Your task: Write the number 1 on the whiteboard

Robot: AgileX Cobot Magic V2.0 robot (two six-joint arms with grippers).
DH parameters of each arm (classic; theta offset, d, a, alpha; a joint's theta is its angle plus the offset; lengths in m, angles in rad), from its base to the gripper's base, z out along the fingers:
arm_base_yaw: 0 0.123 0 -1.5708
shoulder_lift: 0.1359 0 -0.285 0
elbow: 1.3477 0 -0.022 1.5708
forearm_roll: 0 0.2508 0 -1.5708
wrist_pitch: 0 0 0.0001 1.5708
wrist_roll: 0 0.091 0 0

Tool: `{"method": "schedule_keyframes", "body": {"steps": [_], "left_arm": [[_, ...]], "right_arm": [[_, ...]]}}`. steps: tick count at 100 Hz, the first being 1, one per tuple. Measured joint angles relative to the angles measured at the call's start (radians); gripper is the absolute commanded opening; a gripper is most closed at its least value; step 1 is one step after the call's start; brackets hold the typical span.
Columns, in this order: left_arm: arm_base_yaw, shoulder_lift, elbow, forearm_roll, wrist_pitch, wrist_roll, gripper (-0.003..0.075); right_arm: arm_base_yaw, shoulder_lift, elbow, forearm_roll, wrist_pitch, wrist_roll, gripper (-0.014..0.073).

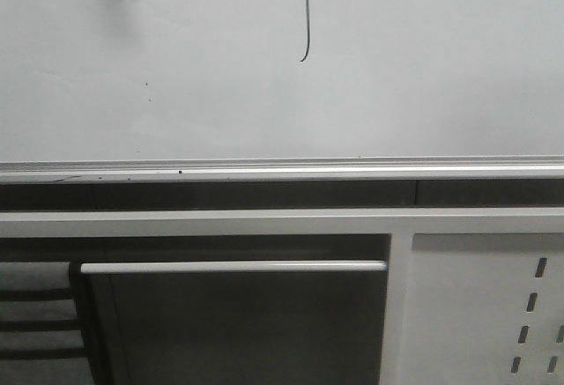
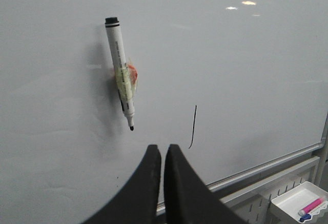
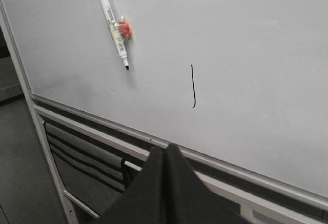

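The whiteboard [image 1: 423,68] fills the upper half of the front view, with its silver rail [image 1: 282,172] along the bottom edge. The number 1 [image 1: 306,15] is a thin dark vertical stroke with a small leftward hook at its foot; it also shows as the number 1 [image 2: 193,126] and the number 1 [image 3: 193,86] in the wrist views. A white marker [image 2: 122,73] with a black uncapped tip clings to the board left of the stroke, held by an orange-and-yellow clip. My left gripper [image 2: 163,149] is shut on nothing, back from the board. My right gripper [image 3: 166,148] is shut and empty, in front of the rail.
A white tray [image 2: 287,199] holding a pink and a blue marker hangs below the board at the right. Under the rail are a white perforated panel [image 1: 476,314], a horizontal white rod [image 1: 233,267] and dark slats [image 3: 82,152].
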Motion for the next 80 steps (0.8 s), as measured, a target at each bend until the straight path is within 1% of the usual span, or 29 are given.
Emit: {"method": "schedule_keyframes", "body": {"steps": [21,37,80], "left_arm": [[0.000,-0.064,0.034,-0.008,0.000,0.002,-0.0020],[0.000,-0.067,0.038,-0.011,0.000,0.002,-0.0020],[0.000,-0.067,0.038,-0.013,0.000,0.002,-0.0020]], "right_arm": [[0.000,-0.031,0.095,-0.004,-0.001,0.000,-0.0053],[0.000,-0.031,0.100,-0.004,-0.022,0.000,-0.0053],[0.000,-0.031,0.100,-0.004,-0.022,0.000,-0.0053]]}}
